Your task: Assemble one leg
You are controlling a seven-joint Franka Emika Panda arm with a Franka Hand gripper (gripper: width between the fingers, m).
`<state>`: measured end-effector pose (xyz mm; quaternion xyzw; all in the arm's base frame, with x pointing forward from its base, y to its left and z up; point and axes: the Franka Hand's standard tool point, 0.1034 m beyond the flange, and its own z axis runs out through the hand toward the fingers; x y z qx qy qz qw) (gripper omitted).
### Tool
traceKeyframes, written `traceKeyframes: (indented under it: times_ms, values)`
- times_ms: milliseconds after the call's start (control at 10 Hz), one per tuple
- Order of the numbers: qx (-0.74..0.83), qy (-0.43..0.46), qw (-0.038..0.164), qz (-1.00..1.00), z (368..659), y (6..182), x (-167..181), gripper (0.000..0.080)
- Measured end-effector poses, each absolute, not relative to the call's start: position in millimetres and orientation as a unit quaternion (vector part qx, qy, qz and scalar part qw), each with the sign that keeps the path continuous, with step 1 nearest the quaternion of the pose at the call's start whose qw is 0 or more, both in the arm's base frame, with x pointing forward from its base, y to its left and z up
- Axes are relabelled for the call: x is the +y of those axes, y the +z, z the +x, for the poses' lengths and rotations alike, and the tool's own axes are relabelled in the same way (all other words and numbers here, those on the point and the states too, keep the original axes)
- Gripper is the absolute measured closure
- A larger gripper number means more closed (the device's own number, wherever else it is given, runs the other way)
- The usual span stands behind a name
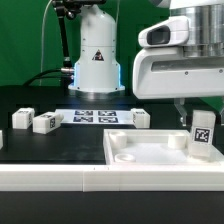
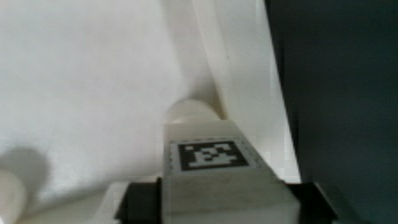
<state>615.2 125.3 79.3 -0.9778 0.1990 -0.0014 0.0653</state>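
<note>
My gripper [image 1: 200, 112] is shut on a leg [image 1: 203, 135], a small upright white block with a black-and-white tag. It holds the leg upright at the exterior view's right edge of the large flat white panel [image 1: 140, 152]. I cannot tell whether the leg's lower end touches the panel. In the wrist view the leg [image 2: 214, 150] fills the gap between the dark finger pads [image 2: 150, 200] of the gripper [image 2: 217, 202]. The panel [image 2: 89, 80] lies below it. Three more legs lie on the black table: two at the exterior view's left [image 1: 22, 118] [image 1: 46, 122] and one behind the panel [image 1: 140, 119].
The marker board [image 1: 97, 116] lies flat at the table's middle back, in front of the robot base [image 1: 97, 55]. A short white stub [image 1: 178, 140] stands on the panel next to the held leg. A white rail [image 1: 60, 175] runs along the front edge.
</note>
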Motion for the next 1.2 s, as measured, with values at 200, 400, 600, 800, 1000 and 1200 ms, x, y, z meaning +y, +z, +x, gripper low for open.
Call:
traceKeyframes:
  times_ms: [200,400,600,800,1000,1200]
  values:
    - [0.303,-0.003,0.068,-0.95,612.9,78.2,130.3,0.049]
    - [0.387,0.005,0.072,-0.919,612.7,77.4,133.6,0.049]
    - [0.403,0.01,0.074,-0.912,613.1,77.4,134.0,0.049]
    - [0.341,0.006,0.074,-0.937,614.2,77.9,130.2,0.0308]
    - [0.276,0.012,0.068,-0.959,613.2,77.9,130.2,0.0203]
    - [0.159,0.01,0.057,-0.986,611.6,77.5,131.3,0.0152]
